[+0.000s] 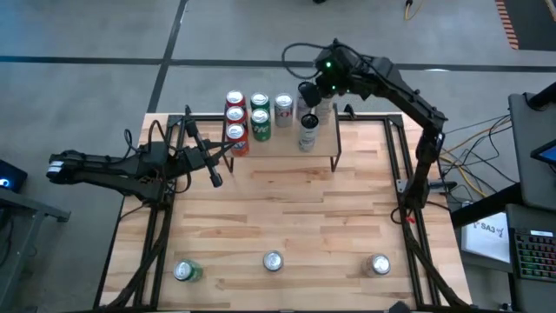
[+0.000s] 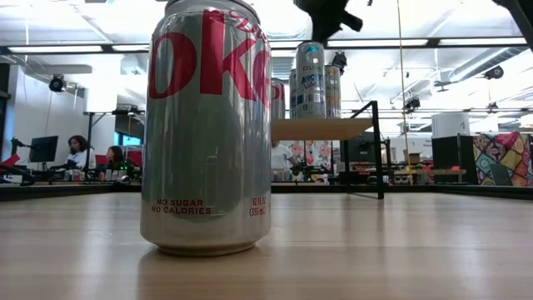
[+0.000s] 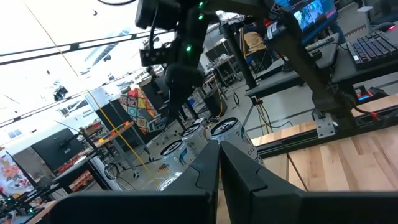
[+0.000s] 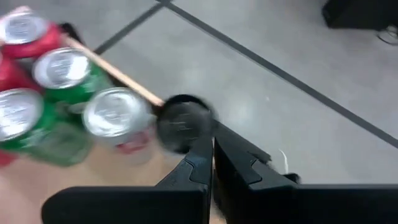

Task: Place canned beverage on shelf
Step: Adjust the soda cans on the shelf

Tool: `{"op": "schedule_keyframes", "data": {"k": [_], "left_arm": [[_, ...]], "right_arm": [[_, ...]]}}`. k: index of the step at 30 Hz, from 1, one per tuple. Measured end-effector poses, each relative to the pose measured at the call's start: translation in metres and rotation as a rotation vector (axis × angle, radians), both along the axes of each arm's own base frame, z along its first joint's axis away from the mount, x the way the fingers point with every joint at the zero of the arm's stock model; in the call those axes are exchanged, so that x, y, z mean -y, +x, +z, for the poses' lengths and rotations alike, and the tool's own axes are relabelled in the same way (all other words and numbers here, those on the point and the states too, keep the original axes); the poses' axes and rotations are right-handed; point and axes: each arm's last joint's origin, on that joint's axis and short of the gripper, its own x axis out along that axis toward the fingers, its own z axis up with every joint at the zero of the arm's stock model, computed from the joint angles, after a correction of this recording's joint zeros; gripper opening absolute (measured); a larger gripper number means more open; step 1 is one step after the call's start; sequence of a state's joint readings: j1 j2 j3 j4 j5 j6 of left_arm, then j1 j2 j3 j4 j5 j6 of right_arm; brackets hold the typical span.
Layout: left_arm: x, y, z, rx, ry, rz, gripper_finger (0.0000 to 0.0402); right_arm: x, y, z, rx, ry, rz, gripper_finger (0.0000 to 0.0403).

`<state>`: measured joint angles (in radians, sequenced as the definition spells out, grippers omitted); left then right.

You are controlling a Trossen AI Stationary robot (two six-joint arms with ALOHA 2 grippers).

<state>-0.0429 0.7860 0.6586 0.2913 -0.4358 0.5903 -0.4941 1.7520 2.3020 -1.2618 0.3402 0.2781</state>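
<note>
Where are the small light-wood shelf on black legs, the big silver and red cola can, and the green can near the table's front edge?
Light-wood shelf (image 1: 323, 143): high view, bare board near its front edge.
Silver and red cola can (image 2: 206, 125): low view, side wall.
Green can (image 1: 186, 272): high view, top.

Shelf (image 1: 278, 149): light wood board, thin black legs. On it: 3 red cans (image 1: 234, 117) at the left, 2 green cans (image 1: 260, 116) next, 1 silver can with red lettering (image 1: 283, 109), then 3 silver/white cans, the front one with a dark top (image 1: 308, 132). Tabletop (image 1: 278, 217): pale wood planks, black frame rails. Front row: green can (image 1: 185, 271), 2 silver cans (image 1: 273, 261). Low view: nearest can (image 2: 206, 125) is silver, big red letters, small red print. Both arms dark; green LED on the right arm (image 1: 327, 64).
</note>
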Motion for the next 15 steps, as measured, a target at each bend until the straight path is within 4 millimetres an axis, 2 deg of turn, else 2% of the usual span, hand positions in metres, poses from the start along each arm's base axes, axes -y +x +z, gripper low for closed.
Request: {"op": "schedule_keyframes", "data": {"k": [6, 15], "left_arm": [[0.000, 0.000, 0.000, 0.000, 0.001, 0.000, 0.0000], [0.000, 0.000, 0.000, -0.001, 0.002, 0.000, 0.0000]], "right_arm": [[0.029, -0.012, -0.008, -0.034, 0.027, -0.080, 0.0009], [0.050, -0.007, -0.026, -0.068, 0.088, -0.060, 0.0009]]}}
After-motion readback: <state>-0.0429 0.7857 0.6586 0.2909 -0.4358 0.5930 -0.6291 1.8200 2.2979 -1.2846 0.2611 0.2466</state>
